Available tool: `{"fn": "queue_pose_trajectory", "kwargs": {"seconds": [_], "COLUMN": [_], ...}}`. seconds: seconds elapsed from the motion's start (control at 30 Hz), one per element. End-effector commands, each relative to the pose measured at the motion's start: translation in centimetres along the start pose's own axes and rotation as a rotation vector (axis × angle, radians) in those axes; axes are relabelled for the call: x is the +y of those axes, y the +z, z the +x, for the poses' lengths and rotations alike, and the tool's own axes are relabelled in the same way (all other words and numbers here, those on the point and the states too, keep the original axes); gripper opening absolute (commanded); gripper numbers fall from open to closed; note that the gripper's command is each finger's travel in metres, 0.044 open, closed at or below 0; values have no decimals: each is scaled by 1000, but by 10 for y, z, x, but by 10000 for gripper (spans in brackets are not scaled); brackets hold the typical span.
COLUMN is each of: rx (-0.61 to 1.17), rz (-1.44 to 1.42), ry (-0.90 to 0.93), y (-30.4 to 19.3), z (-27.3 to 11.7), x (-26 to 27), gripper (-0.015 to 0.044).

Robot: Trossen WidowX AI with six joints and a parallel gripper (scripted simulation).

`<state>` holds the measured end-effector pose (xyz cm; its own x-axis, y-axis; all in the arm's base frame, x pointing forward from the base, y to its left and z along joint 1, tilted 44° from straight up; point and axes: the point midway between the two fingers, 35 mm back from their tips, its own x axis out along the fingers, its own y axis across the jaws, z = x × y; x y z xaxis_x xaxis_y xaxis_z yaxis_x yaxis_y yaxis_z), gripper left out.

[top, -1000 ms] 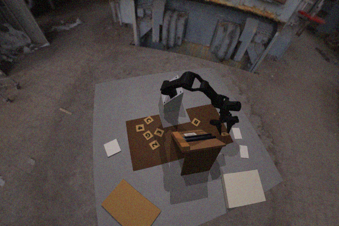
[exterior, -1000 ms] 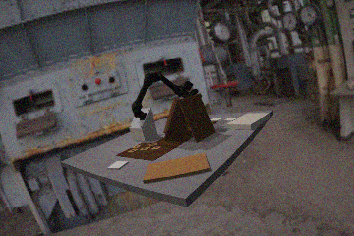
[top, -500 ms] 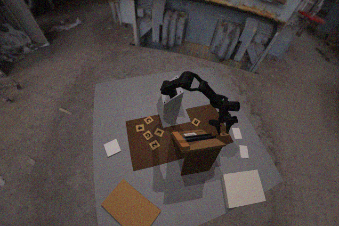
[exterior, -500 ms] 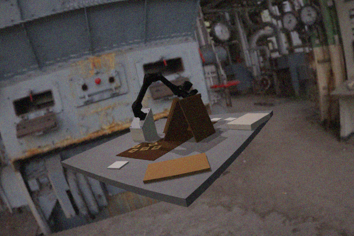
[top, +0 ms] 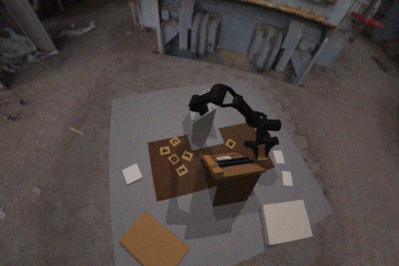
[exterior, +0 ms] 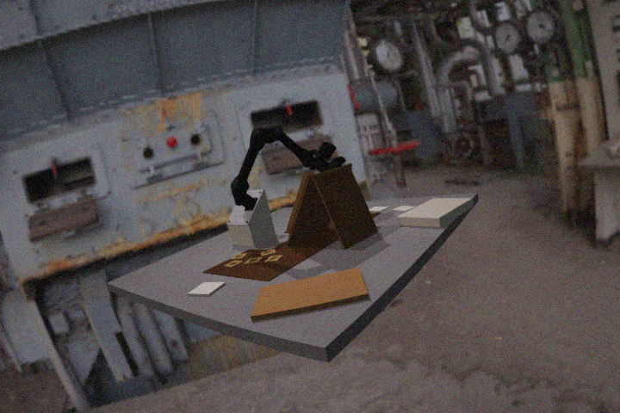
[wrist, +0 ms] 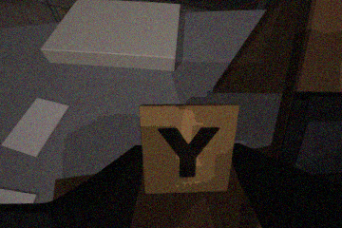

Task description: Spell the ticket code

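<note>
My gripper (top: 262, 157) (wrist: 188, 154) is shut on the Y tile (top: 262, 158) (wrist: 152, 161), held level beside the rail's right end in the top view. The black letter rail (top: 234, 162) runs across the sloped wooden board (top: 242, 170) (exterior: 347, 209). No letters can be made out in the rail. The ticket (top: 223, 158) lies above the rail; its print is too small to read. Loose tiles lie on the brown mat (top: 165, 188) (exterior: 267, 274): C (top: 174, 141), 4 (top: 164, 150), G (top: 174, 158), E (top: 187, 155), Z (top: 182, 170) and B (top: 230, 143).
An orange slab (top: 154, 240) (exterior: 311, 293) and a thick cream block (top: 286, 222) (exterior: 432, 212) (wrist: 117, 33) lie on the grey counter (top: 134, 200) (exterior: 174, 301). White cards lie at the left (top: 132, 174) and right (top: 287, 178). The grey arm base (top: 203, 128) stands behind the board.
</note>
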<state>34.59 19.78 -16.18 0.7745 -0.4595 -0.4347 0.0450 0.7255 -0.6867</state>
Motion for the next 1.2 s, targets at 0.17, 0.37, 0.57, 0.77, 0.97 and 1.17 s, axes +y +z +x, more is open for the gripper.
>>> {"fn": "queue_pose_trajectory", "kwargs": {"seconds": [0.17, 0.37, 0.57, 0.77, 0.97, 1.17], "rx": [-6, -6, -6, -6, -6, -6], "rz": [7, 6, 6, 6, 6, 6], "ry": [5, 5, 5, 5, 5, 4], "y": [6, 6, 6, 5, 5, 5], "z": [-2, -1, -1, -1, -1, -1], "x": [-6, -9, -12, -15, -18, -21], "gripper": [0, 0, 0, 0, 0, 0]}}
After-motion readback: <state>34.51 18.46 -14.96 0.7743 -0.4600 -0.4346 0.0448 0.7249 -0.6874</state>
